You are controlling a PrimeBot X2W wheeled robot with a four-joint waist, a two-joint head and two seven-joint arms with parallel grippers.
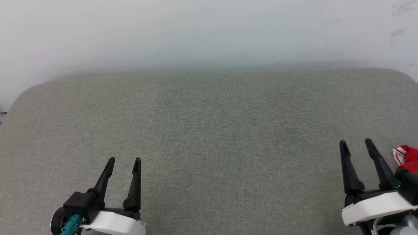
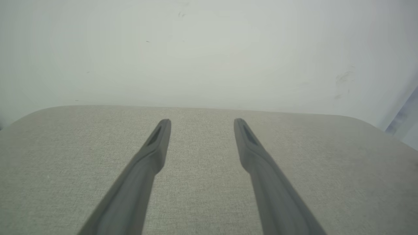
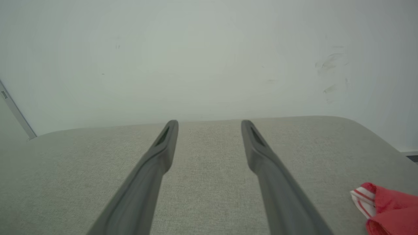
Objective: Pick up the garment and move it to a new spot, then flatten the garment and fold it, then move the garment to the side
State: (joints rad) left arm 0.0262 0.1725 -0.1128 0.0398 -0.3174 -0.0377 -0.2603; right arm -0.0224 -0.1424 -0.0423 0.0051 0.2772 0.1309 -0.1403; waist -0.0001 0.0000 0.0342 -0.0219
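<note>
Most of the shirt (image 1: 409,157) is cut off at the right edge. Only a bunched red corner with some red-and-white striped trim pokes in, lying on the grey padded table (image 1: 209,130) just beside the right gripper (image 1: 355,141) and partly hidden behind that arm's dark wrist, so I can't tell how the rest lies. The right gripper and the left gripper (image 1: 124,159) sit low at the front with fingers spread wide, holding nothing, the left one well apart from the shirt, and their bodies are cropped by the bottom edge.
</note>
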